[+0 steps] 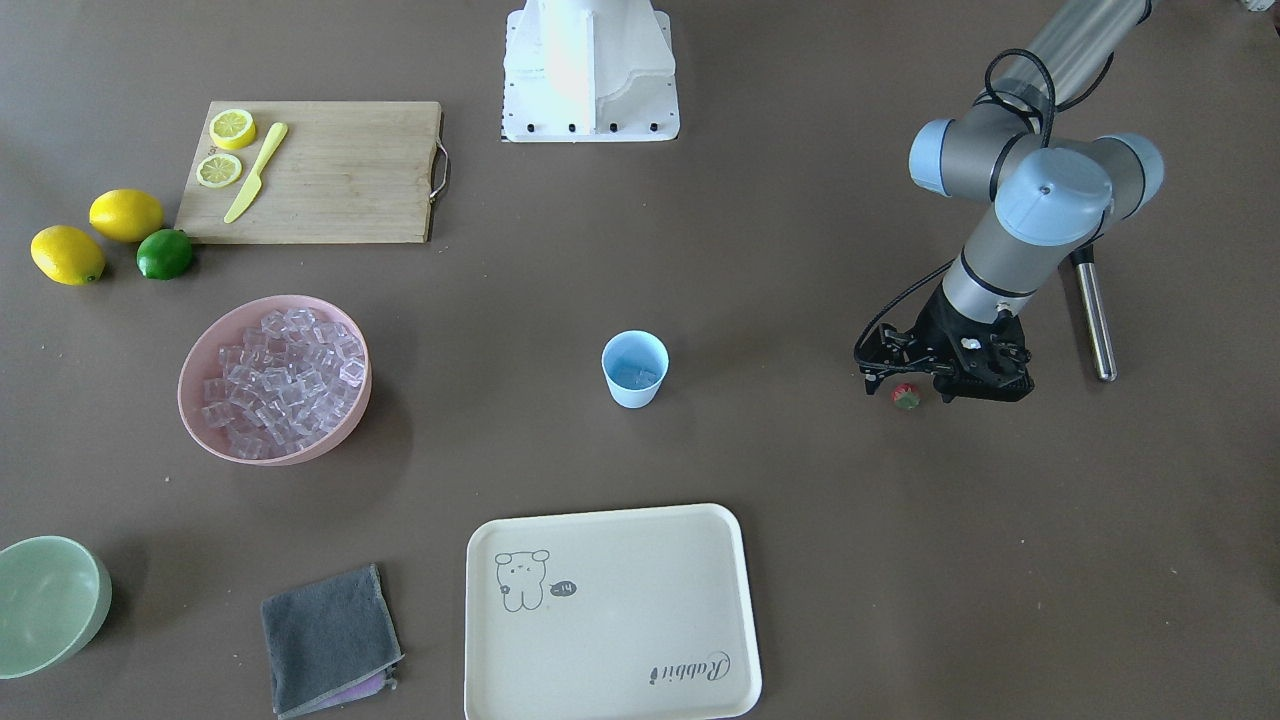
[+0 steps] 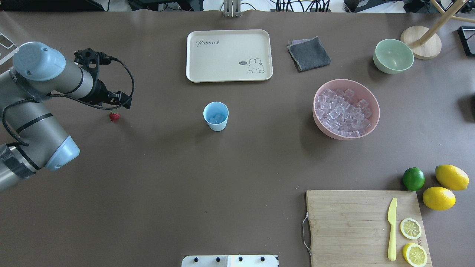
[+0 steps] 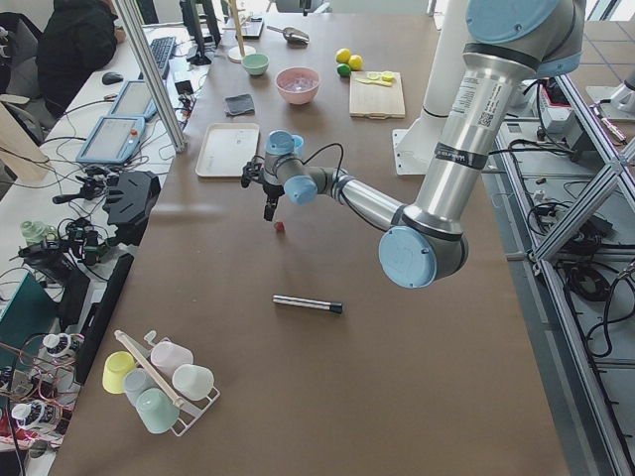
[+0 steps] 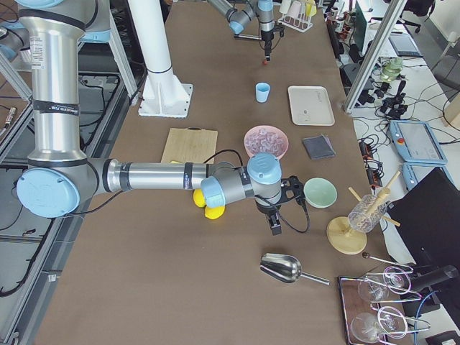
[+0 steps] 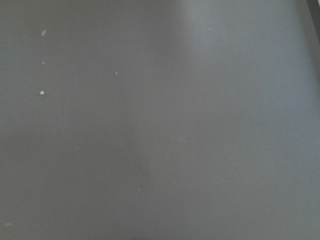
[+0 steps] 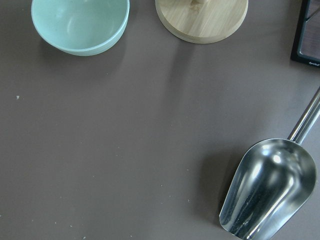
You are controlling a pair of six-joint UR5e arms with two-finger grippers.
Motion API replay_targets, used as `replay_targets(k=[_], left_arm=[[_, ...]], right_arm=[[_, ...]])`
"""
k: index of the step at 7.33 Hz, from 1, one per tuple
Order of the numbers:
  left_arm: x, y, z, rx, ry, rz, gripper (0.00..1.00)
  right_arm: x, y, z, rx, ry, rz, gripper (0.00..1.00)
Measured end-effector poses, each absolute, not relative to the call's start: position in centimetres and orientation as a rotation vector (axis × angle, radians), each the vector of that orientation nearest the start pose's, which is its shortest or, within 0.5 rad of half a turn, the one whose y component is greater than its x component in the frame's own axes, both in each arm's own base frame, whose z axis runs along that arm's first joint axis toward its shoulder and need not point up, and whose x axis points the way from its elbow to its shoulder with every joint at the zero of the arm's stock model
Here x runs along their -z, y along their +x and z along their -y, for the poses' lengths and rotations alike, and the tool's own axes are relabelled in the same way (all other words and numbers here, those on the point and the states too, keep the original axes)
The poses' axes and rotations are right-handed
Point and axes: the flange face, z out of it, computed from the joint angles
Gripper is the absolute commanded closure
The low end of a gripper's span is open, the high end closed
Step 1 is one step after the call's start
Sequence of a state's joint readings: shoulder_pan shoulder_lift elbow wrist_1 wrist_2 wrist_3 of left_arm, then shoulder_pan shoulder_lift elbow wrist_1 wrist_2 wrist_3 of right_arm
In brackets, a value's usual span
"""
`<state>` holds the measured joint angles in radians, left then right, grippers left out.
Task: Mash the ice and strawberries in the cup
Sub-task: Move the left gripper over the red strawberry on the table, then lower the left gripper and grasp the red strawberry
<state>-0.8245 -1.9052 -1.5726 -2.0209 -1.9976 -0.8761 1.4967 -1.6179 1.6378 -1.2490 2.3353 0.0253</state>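
Left tool (image 1: 942,388) low over the tabletop (image 1: 800,250) at the right of the front view, nothing seen in its grip; jaw spread impossible to tell. Strawberry (image 1: 906,396) loose on the tabletop just beside the tool's tip, toward frame left and slightly lower, green cap apparently facing the lower edge; too small for a clear long axis. Light-blue cup (image 1: 634,368) upright at centre, well apart, farther left again, a few ice cubes (image 1: 637,377) inside. Right tool (image 4: 275,224) far off near the pale green bowl (image 4: 320,192), jaw state not readable. Left arm clearly nearer. Likely next: a small shift over the berry, then down.
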Motion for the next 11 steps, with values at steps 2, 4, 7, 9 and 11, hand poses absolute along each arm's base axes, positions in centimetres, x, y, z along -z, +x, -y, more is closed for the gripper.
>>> replay_targets(k=[2, 4, 7, 9, 11], left_arm=[[-45.3, 37.3, 52.6, -0.047, 0.220, -0.811, 0.02], [-45.7, 37.6, 52.6, -0.019, 0.220, -0.797, 0.03], [-45.5, 38.5, 52.5, -0.023, 0.220, -0.798, 0.03], [-45.3, 39.1, 52.8, -0.027, 0.220, -0.798, 0.43], [-45.2, 39.4, 53.2, -0.040, 0.223, -0.795, 0.66]], right_arm=[[-61.7, 3.4, 48.1, 0.170, 0.287, 0.772, 0.02], [-62.5, 3.8, 47.2, 0.161, 0.275, 0.772, 0.01], [-65.0, 7.0, 44.7, 0.137, 0.261, 0.760, 0.01], [-65.4, 7.4, 44.2, 0.133, 0.257, 0.756, 0.01], [-65.5, 7.4, 44.0, 0.133, 0.255, 0.755, 0.01]])
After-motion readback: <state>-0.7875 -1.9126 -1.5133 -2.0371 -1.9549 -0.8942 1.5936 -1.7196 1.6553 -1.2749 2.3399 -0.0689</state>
